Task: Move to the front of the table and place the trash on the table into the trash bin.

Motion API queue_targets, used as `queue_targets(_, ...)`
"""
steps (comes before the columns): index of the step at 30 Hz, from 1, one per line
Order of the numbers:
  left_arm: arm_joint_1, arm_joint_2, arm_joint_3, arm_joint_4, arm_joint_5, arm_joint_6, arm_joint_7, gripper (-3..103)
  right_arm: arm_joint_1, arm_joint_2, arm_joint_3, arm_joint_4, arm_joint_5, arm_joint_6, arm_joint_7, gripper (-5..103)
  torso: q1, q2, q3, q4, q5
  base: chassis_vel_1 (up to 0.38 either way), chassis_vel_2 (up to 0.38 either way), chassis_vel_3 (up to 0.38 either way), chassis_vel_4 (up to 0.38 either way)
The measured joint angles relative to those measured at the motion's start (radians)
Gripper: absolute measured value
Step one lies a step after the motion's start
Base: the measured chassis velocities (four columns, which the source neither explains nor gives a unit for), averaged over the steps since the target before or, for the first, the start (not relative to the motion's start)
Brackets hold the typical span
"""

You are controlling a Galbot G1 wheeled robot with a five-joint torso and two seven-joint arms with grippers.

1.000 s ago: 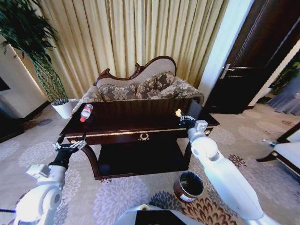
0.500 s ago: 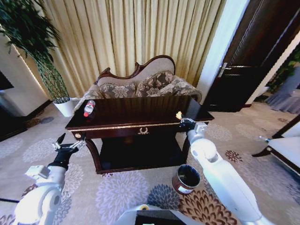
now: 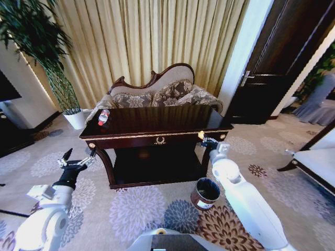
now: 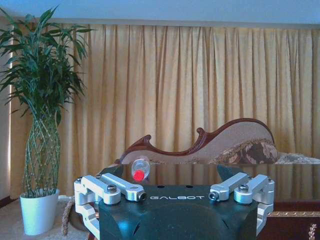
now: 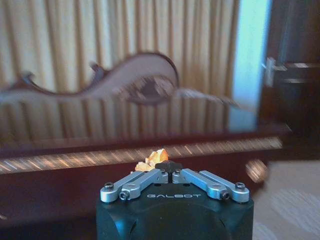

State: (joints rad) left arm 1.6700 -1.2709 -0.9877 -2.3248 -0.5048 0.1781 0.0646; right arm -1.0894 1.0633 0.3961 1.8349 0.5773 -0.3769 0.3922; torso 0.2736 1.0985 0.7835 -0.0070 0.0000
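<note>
The dark glossy table (image 3: pixel 157 124) stands ahead of me, with gold trim along its front. My right gripper (image 3: pixel 203 139) hovers just off the table's front right corner, shut on a yellow-orange paper scrap of trash (image 3: pixel 200 135). In the right wrist view the scrap (image 5: pixel 153 158) sticks out between the closed fingertips of that gripper (image 5: pixel 169 167). The round brown trash bin (image 3: pixel 205 193) sits on the carpet below the right arm, nearer to me. My left gripper (image 3: pixel 74 162) hangs open and idle, low at the left; in its wrist view the gripper (image 4: pixel 175 195) holds nothing.
A plastic bottle (image 3: pixel 103 116) with a red cap lies on the table's far left; it also shows as the bottle (image 4: pixel 140 170) in the left wrist view. A sofa (image 3: pixel 157 94) and curtains stand behind the table. A potted plant (image 3: pixel 57 83) is at the left, a chair (image 3: pixel 314 167) at the right.
The camera has pulled back and the whole scene has shifted. My right gripper has carried the orange scrap from over the tabletop to just off its front right corner. The left arm has stayed put.
</note>
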Motion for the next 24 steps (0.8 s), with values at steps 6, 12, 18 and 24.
queue_targets(6,-0.006,0.006,0.000,0.000,-0.004,0.000,-0.001,100,-0.083,0.029,0.067,-0.136,-0.067,0.040,-0.059,0,0.000,0.000,0.000,-0.0004,0.0005,0.000,0.000,0.000,0.000)
queue_targets(12,-0.007,0.003,0.000,-0.002,-0.004,0.000,-0.002,100,-0.135,0.043,0.114,-0.263,-0.095,0.049,-0.106,0,0.000,0.000,0.000,-0.0003,0.0002,0.000,0.000,0.000,0.000)
queue_targets(18,-0.001,-0.011,0.002,-0.010,0.002,0.000,-0.002,100,-0.120,0.055,0.126,-0.407,-0.171,0.095,-0.122,0,0.000,0.000,0.000,0.0001,0.0001,0.000,0.000,0.000,0.000)
queue_targets(24,0.003,-0.011,0.003,-0.022,0.006,0.000,-0.002,100,-0.123,0.056,0.115,-0.409,-0.193,0.099,-0.122,5,0.000,0.000,0.000,0.0001,0.0000,0.000,0.000,0.000,0.000)
